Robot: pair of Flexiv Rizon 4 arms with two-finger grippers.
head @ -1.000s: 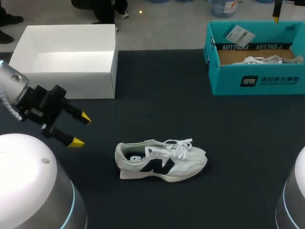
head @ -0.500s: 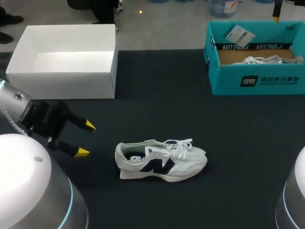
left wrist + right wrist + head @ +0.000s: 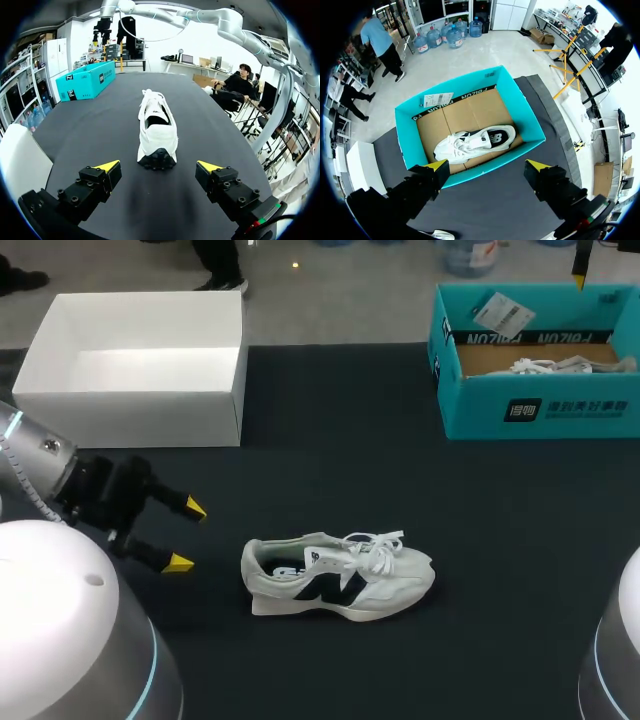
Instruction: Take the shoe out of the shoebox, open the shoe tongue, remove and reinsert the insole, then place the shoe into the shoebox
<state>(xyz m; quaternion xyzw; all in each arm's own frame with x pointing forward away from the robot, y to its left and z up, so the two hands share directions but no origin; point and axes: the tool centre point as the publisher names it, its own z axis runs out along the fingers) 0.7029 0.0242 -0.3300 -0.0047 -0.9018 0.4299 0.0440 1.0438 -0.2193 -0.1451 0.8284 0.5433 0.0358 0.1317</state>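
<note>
A white sneaker with a black logo [image 3: 340, 575] stands on its sole in the middle of the dark table, toe to the right. My left gripper [image 3: 187, 536] stands open just left of its heel. In the left wrist view the sneaker [image 3: 157, 130] lies straight ahead of the open gripper [image 3: 159, 166], heel first and not touched. A teal shoebox [image 3: 530, 410] sits at the back right. My right gripper [image 3: 487, 165] hangs open high above this shoebox [image 3: 522, 102], in which a second white sneaker [image 3: 475, 141] lies on brown cardboard.
An open white box [image 3: 140, 390] stands at the back left of the table, behind my left arm. One yellow fingertip of my right gripper [image 3: 579, 280] shows above the teal shoebox. Dark table surface surrounds the sneaker on all sides.
My left gripper has moved a little down and to the right, closer to the sneaker's heel. The sneaker, both boxes and the right arm have stayed put.
</note>
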